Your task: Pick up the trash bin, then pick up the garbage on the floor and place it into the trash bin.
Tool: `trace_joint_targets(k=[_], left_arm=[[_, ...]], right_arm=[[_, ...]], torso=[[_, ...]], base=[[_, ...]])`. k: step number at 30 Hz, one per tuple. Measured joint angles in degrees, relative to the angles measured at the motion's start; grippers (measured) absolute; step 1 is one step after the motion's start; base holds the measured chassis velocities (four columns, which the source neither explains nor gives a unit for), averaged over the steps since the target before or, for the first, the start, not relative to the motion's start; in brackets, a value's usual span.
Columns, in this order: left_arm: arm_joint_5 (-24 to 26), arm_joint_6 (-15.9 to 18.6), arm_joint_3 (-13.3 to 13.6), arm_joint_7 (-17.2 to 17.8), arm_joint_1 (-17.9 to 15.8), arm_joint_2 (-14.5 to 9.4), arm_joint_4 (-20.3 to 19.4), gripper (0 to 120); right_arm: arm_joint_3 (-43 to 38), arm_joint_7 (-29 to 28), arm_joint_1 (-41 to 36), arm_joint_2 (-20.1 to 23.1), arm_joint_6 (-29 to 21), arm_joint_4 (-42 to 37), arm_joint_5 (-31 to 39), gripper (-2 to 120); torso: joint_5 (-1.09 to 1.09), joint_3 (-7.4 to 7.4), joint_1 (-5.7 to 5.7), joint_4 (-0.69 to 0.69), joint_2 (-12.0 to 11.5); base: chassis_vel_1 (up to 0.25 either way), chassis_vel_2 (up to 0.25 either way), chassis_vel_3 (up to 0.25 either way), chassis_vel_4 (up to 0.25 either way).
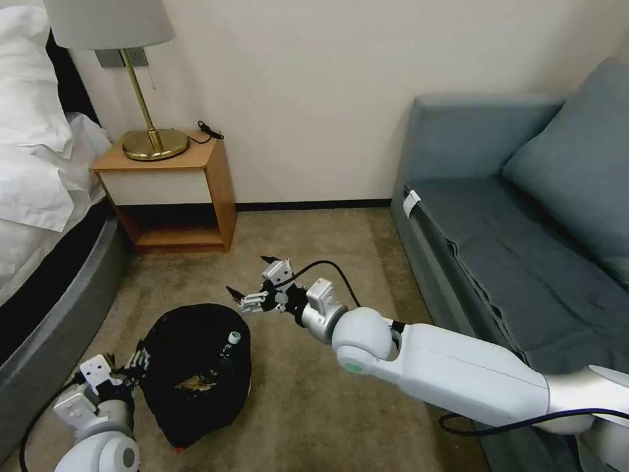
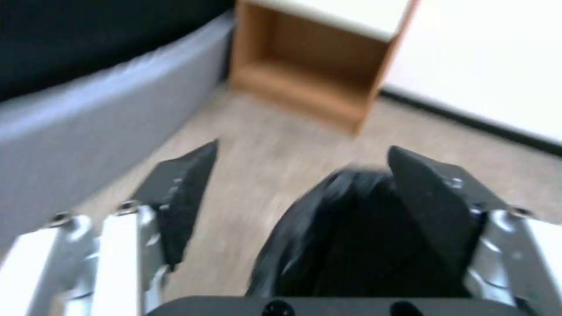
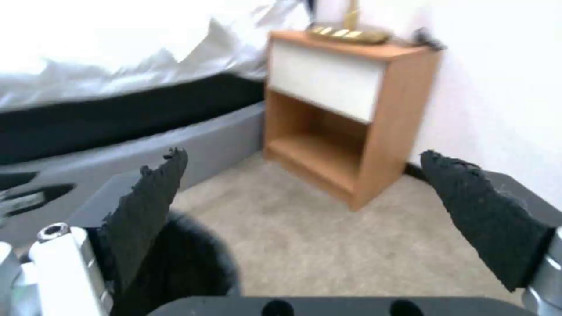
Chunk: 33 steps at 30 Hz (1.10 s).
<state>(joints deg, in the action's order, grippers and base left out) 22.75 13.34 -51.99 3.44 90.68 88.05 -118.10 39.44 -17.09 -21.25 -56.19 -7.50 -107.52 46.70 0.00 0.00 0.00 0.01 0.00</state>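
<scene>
The trash bin [image 1: 190, 341], lined with a glossy black bag, stands on the carpet at the lower left. Inside it lie garbage pieces: a small clear bottle [image 1: 230, 344] with a white cap and a brown-gold wrapper [image 1: 195, 384]. A small red scrap [image 1: 178, 450] shows at the bin's near edge. My left gripper [image 1: 124, 362] is at the bin's left rim; in its wrist view the left gripper [image 2: 303, 148] is open, the black bag [image 2: 351, 228] lying against one finger [image 2: 433, 206]. My right gripper [image 1: 249, 275] hovers open and empty just past the bin's far rim, with its fingers [image 3: 146, 206] spread wide.
A wooden nightstand [image 1: 177, 196] with a brass lamp [image 1: 147, 141] stands against the wall. The bed [image 1: 39, 196] runs along the left and a grey-blue sofa [image 1: 511, 236] along the right. Open carpet [image 1: 314, 236] lies between them.
</scene>
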Motion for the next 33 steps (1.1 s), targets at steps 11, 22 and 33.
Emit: trace_joint_targets(k=[11,22,33], left_arm=[[-4.0,-9.9,-0.8,-14.1,2.5,-1.4,-4.4,100],[-8.1,-11.5,2.3,-14.0,3.8,-1.7,-6.3,100],[-9.0,-13.0,3.6,-13.5,4.7,-1.8,-7.1,100]], right_arm=[[-31.2,-5.4,-23.6,6.5,0.6,-14.0,-10.8,100],[-57.7,-6.3,-55.1,-6.9,-0.2,-25.1,-35.1,100],[-59.0,-6.3,-65.2,-18.9,2.9,-27.0,-45.0,100]], torso=[[0.02,-0.01,0.00,-0.02,0.0],[0.01,-0.01,0.00,-0.03,0.0],[-0.01,-0.01,0.00,-0.01,0.0]], base=[[0.000,0.000,0.000,0.000],[0.000,0.000,0.000,0.000],[0.000,0.000,0.000,0.000]])
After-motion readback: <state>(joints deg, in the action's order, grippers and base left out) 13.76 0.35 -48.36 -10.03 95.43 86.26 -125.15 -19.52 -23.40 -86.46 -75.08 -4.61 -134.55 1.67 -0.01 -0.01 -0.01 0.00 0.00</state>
